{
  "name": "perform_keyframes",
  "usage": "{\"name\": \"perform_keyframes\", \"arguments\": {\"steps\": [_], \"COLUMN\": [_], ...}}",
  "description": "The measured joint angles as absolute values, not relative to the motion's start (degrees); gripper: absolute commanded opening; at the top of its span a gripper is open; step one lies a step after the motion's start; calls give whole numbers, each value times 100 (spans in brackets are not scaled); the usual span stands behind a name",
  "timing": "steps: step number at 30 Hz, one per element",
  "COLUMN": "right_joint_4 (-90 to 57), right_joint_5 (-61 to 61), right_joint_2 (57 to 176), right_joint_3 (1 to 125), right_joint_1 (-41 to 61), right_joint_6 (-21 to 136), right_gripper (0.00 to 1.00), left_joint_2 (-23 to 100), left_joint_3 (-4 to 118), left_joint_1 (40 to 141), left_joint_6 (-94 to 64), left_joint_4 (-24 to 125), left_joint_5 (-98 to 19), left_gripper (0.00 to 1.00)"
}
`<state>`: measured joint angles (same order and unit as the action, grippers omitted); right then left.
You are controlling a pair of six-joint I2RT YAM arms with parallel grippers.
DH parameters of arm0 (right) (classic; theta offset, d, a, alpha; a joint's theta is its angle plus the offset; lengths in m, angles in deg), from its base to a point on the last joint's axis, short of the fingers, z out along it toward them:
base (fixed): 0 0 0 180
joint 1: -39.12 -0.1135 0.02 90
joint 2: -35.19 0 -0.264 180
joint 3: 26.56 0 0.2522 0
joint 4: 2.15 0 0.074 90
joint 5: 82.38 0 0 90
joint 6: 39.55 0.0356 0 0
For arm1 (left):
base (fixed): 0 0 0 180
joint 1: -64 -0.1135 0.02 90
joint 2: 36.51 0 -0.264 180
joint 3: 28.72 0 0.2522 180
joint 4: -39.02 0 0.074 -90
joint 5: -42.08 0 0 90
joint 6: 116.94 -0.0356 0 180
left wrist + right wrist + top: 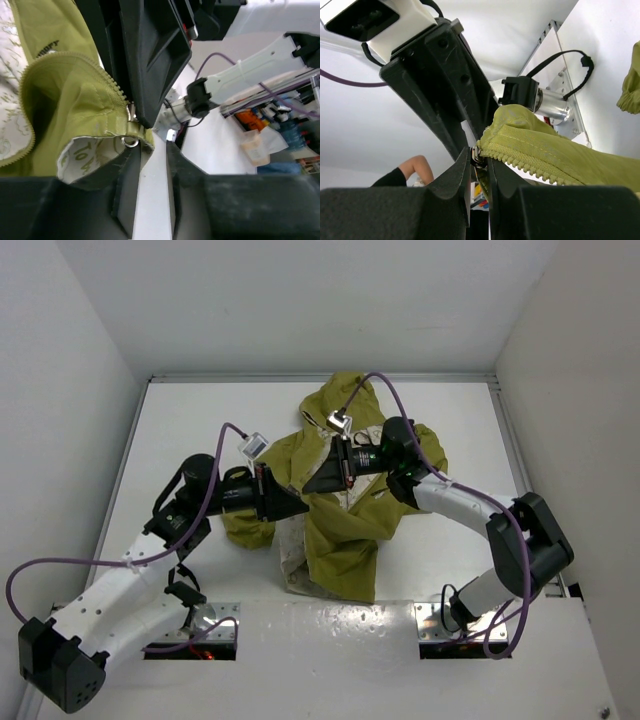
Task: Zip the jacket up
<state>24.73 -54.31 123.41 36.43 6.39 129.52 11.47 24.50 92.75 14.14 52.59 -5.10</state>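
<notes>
Lying crumpled at the middle of the table (pixel 200 420), the jacket (pixel 345 530) is offering its zipper slider (pixel 477 159) to the right gripper (pixel 477 155), which is reaching in from 3 o'clock and clamping it. The left gripper (pixel 151 148) is meeting the hem from 9 o'clock, its jaws narrowly parted; whether they are pinching fabric is unclear.

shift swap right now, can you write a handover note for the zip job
Left gripper: nearly shut at the hem corner of the olive-green soft fabric hooded jacket, grip unclear.
Right gripper: shut on the small metal zipper slider beside it.
Jacket lies bunched on the white table, front open, cream lining showing.
Done: slider grasped.
To do: pull it up the teeth.
</notes>
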Motion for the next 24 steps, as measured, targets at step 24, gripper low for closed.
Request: {"name": "perform_keyframes", "arguments": {"steps": [24], "right_joint_4": [2548], "right_joint_5": [-5615], "right_joint_2": [11987], "right_joint_3": [2870], "right_joint_1": [1257], "right_joint_6": [12972], "right_gripper": [0], "left_joint_2": [780], "left_joint_3": [2214], "left_joint_1": [8685], "left_joint_6": [1381], "left_joint_4": [5277], "left_joint_5": [-724], "left_gripper": [0]}}
